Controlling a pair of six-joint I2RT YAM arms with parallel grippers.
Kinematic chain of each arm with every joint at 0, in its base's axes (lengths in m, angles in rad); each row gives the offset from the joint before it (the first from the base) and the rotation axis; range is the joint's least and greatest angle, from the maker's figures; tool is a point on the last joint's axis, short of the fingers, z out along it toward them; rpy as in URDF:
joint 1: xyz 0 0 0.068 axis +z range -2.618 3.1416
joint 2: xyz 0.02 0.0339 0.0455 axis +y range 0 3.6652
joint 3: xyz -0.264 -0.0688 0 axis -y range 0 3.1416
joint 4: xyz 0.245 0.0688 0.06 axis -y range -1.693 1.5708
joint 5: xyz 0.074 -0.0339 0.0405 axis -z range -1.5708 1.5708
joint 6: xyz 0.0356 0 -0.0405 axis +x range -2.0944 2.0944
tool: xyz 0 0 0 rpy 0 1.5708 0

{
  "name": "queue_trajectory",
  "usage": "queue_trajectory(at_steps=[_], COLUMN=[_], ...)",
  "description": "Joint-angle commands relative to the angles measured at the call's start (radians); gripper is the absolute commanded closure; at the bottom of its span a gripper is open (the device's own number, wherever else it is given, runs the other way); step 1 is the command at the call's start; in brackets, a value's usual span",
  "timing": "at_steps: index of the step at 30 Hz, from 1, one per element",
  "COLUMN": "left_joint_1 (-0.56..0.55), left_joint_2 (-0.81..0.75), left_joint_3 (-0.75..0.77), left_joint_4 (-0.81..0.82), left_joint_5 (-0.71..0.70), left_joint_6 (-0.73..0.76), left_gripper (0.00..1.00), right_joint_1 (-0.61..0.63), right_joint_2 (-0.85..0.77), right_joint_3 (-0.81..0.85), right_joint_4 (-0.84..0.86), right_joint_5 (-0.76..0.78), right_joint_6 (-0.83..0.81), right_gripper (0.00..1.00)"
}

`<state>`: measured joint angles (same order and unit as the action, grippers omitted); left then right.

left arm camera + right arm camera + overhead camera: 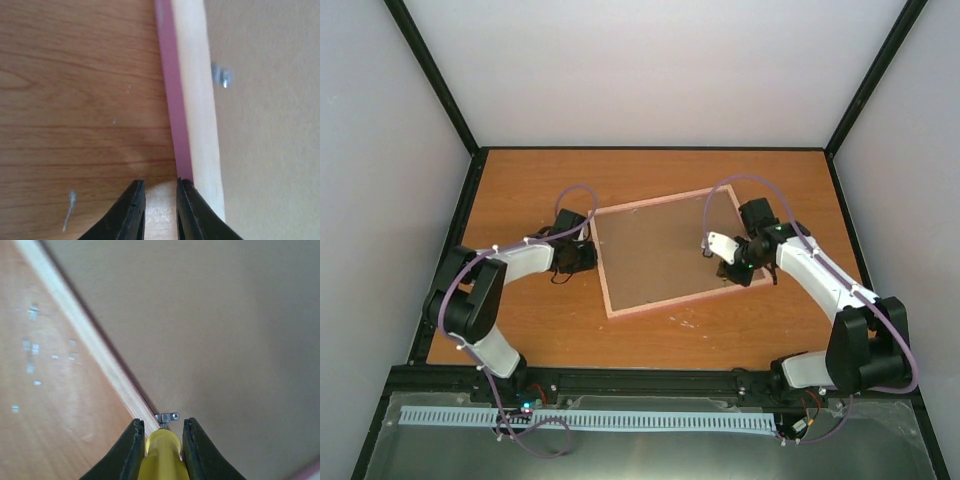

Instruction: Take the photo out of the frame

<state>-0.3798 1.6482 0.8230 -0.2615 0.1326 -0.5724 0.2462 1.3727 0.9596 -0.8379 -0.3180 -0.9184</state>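
Frame lies back-up at the centre of the table, brown backing board facing up.

Left pincer: at the frame's 9 o'clock edge, low over the table. Fingers parted by a narrow gap, nothing between them. The inner fingertip is right against the pink edge.

Right pincer: over the board near the 6 o'clock edge, clamped on a yellow tool. The tool tip is at a small metal clip just inside the pale wood rim. I cannot tell whether tip and clip touch.
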Motion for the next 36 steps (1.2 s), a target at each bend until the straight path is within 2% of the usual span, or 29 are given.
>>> queue_trajectory(at_steps=[1,7,18,25,36], left_joint_1=[-0.003,-0.005,-0.013,-0.028,-0.090], left_joint_2=[-0.047,-0.188,0.015,0.100,0.047], left_joint_3=[0.042,0.032,0.182,0.170,0.037], left_joint_4=[0.032,-0.007,-0.050,-0.019,-0.005], left_joint_5=[0.016,-0.008,-0.022,-0.004,-0.042], left_joint_6=[-0.035,-0.083,0.030,0.042,0.011], left_gripper=[0.76,0.54,0.52,0.61,0.86], right_joint_1=[0.094,0.098,0.098,0.098,0.115], right_joint_2=[-0.012,-0.045,-0.015,-0.002,0.156], right_joint_3=[-0.029,0.064,0.168,0.178,0.252], right_joint_4=[-0.106,-0.080,0.105,0.201,0.383], right_joint_5=[-0.138,-0.114,-0.166,-0.190,-0.289], right_joint_6=[0.068,0.119,0.295,0.386,0.567], right_gripper=[0.97,0.97,0.97,0.97,0.97])
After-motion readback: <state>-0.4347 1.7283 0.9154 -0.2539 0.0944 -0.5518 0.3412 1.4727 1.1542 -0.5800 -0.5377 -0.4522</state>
